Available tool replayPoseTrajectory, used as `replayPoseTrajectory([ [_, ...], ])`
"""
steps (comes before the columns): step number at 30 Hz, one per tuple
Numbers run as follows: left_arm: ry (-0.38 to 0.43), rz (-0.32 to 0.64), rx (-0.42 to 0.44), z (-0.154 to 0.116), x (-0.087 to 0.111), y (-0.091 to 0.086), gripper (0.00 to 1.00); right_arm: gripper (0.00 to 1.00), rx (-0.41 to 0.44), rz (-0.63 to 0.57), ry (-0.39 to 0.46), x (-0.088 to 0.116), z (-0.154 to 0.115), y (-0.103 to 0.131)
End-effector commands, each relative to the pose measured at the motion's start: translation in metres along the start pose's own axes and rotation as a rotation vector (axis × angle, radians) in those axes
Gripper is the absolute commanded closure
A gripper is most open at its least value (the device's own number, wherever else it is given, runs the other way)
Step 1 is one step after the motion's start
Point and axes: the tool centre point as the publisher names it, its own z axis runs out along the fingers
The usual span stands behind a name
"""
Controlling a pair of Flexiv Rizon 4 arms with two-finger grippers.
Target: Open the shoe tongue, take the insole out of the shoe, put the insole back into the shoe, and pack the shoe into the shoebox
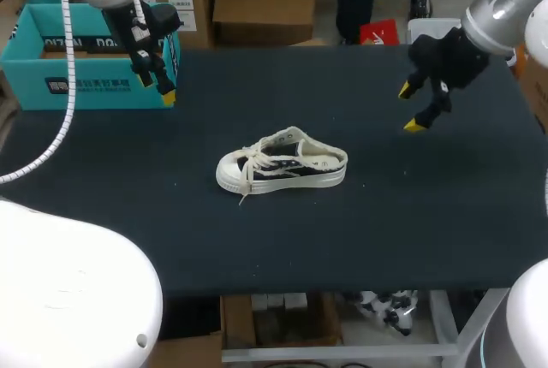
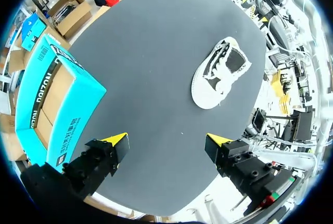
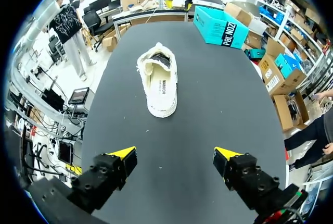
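Observation:
A white low-top shoe (image 1: 282,163) with white laces and black inner sides lies in the middle of the dark table, toe toward the left. Its insole (image 3: 163,84) shows inside the opening. An open turquoise shoebox (image 1: 77,60) stands at the far left corner. My left gripper (image 1: 158,77) hangs open above the table just in front of the box, with the shoe (image 2: 221,73) well ahead of its fingers. At the far right my right gripper (image 1: 411,107) is open in the air, the shoe (image 3: 157,81) ahead of it, heel nearest. Nothing is between either pair of fingers.
The dark table (image 1: 411,214) is bare around the shoe. The shoebox (image 2: 49,104) lies beside my left gripper (image 2: 166,143). In the right wrist view my right gripper (image 3: 174,156) faces the box (image 3: 223,26) at the far corner, with my left arm beyond the shoe.

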Motion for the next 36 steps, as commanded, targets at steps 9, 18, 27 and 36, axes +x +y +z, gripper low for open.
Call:
replayPoseTrajectory([
  [9,-0.079,-0.422,0.001,0.027,0.048,-0.027,0.00,0.00,-0.017,0.013,0.046,0.008,0.053,0.020],
  [18,-0.076,-0.851,0.200,0.026,0.071,-0.038,0.00,0.00,-0.089,0.036,0.086,0.022,0.089,0.032],
  [27,-0.076,-0.851,0.200,0.026,0.071,-0.038,0.00,0.00,-0.194,0.015,0.076,0.028,0.119,0.043],
  [36,-0.167,-1.183,0.276,0.051,0.106,-0.063,0.00,0.00,-0.257,0.048,0.065,0.037,0.142,0.049],
])
